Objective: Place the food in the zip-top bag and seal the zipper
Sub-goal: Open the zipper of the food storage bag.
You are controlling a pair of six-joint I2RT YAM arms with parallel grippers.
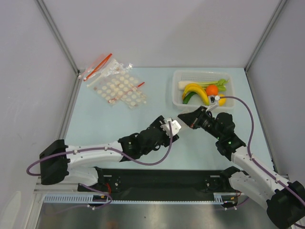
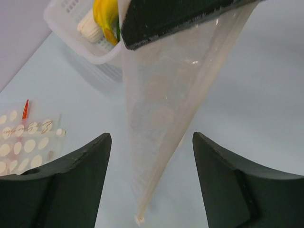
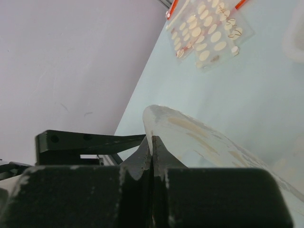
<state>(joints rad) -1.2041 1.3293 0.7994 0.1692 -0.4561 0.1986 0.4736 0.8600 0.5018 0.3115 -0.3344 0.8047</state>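
Observation:
The zip-top bag [image 2: 161, 109] hangs in the air, pinched at its top edge by my right gripper [image 3: 152, 138], which is shut on it. In the top view the right gripper [image 1: 185, 117] is mid-table, just in front of the basket. My left gripper [image 2: 151, 135] is open, its fingers either side of the hanging bag without touching it; in the top view it [image 1: 172, 128] faces the right gripper. The zipper [image 2: 151, 190] runs down the bag's edge to a small slider. The banana [image 1: 198, 91], orange [image 1: 212, 89], lemon [image 1: 221, 100], green vegetable [image 1: 188, 98] and leek [image 1: 200, 84] lie in the basket.
The white mesh basket [image 1: 177, 78] stands at the back right. A heap of spare dotted bags with red strips [image 1: 116, 88] lies at the back left, and also shows in the right wrist view [image 3: 209, 33]. Grey walls enclose the table on three sides.

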